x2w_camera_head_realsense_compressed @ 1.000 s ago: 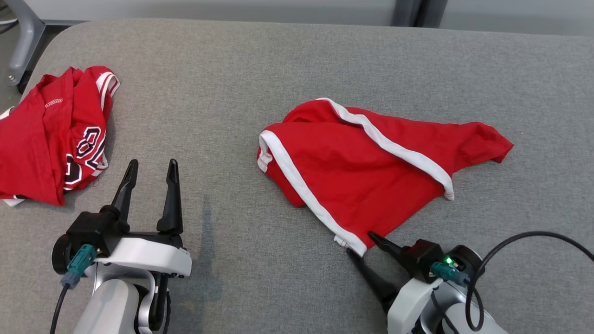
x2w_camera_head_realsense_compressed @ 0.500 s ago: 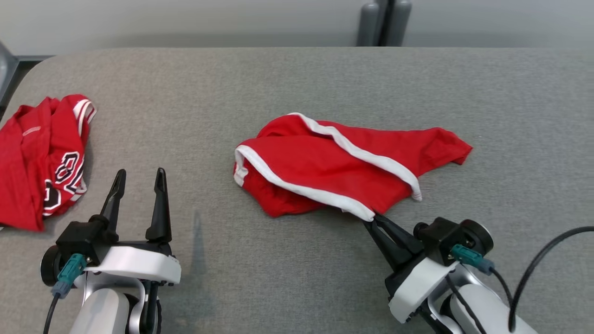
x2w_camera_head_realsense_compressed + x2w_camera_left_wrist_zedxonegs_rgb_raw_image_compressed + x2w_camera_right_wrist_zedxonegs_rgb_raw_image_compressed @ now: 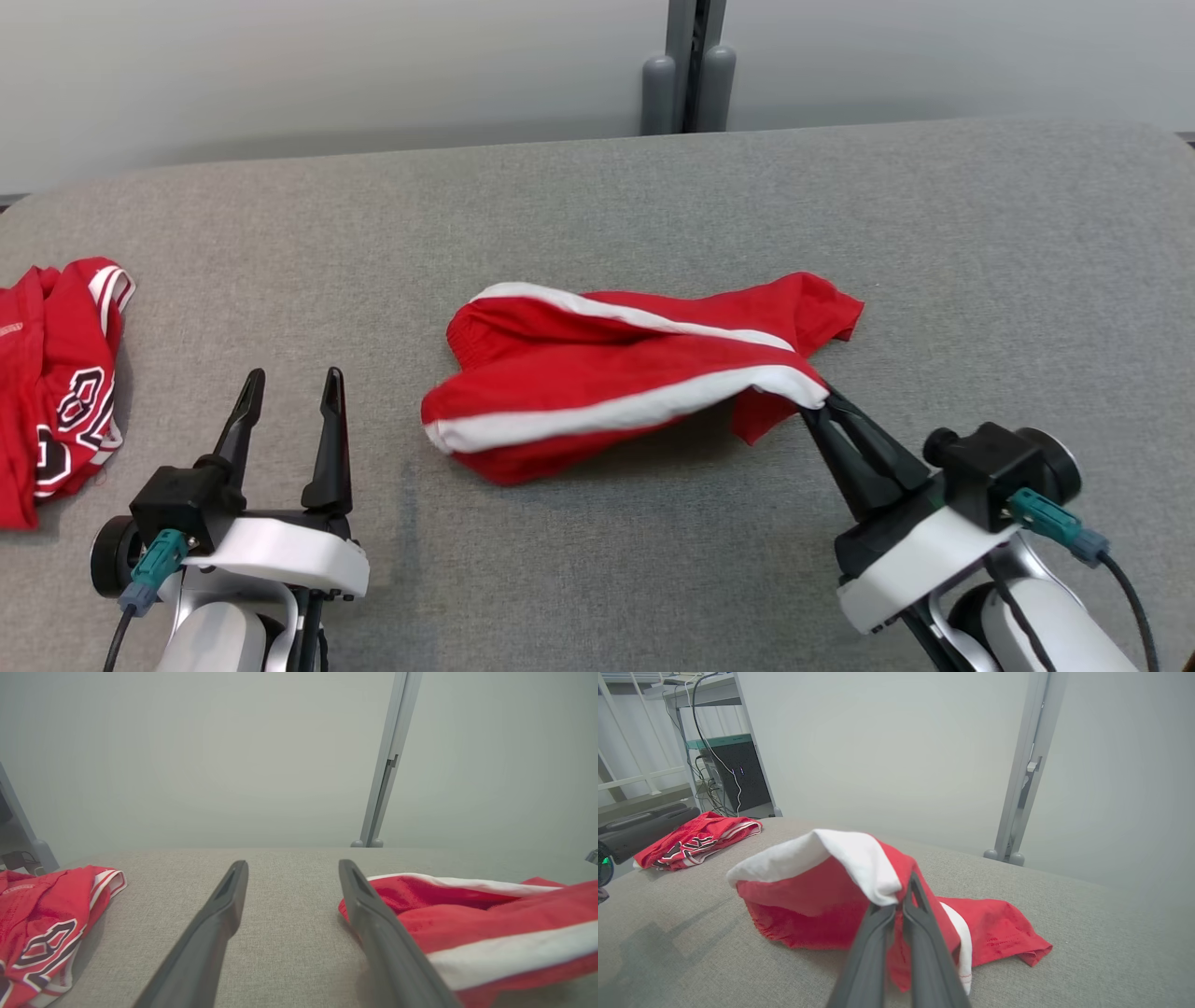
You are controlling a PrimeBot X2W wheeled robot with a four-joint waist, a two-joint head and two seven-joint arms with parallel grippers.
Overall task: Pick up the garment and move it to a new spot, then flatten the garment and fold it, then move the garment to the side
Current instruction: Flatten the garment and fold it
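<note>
Pickup step: right hand (image 3: 815, 404) clamped on shorts (image 3: 597, 366) hem, edge off bench (image 3: 597, 205); left hand (image 3: 291, 385) apart, idle. Next, as I judge it: carry to new spot.

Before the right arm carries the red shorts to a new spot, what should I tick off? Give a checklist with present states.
1. Right gripper shut on the white-trimmed hem of the red shorts: ok.
2. Shorts lifted clear of the grey table: not ok; the gripped edge is raised, the rest lies on it.
3. Left gripper open, apart from the shorts: ok.
4. Red jersey apart from the shorts, at the table's left end: ok.
5. Grip holds a single layer: cannot tell.
</note>
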